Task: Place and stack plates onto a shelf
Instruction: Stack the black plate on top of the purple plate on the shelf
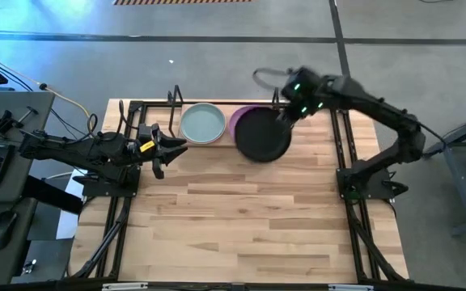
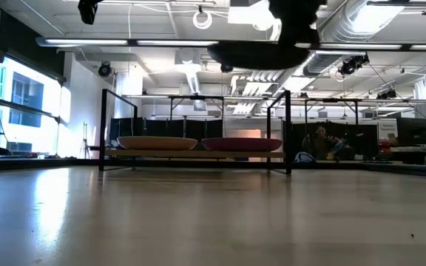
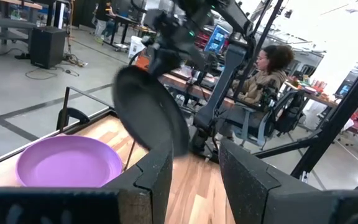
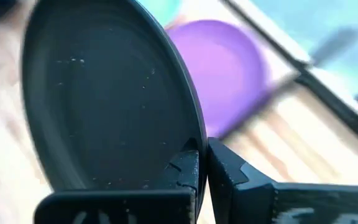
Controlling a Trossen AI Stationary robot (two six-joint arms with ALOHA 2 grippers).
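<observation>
Above purple plate (image 1: 243,120), black plate (image 1: 262,135) hangs tilted.

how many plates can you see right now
3. The pale blue-green plate lies on the shelf, the purple plate beside it, and the black plate hangs raised in the right gripper. A fourth may be hidden.

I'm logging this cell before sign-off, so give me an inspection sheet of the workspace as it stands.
Surface: wooden tabletop, bare in front.
Job's things: pale blue-green plate and purple plate on the shelf; black plate held in the air, partly over the purple one.
Clutter: nothing seen.
Grippers: right gripper shut on the black plate's rim; left gripper open, beside the shelf.
Cables: yellow cable left of the table.
Surroundings: seated person at a desk.
</observation>
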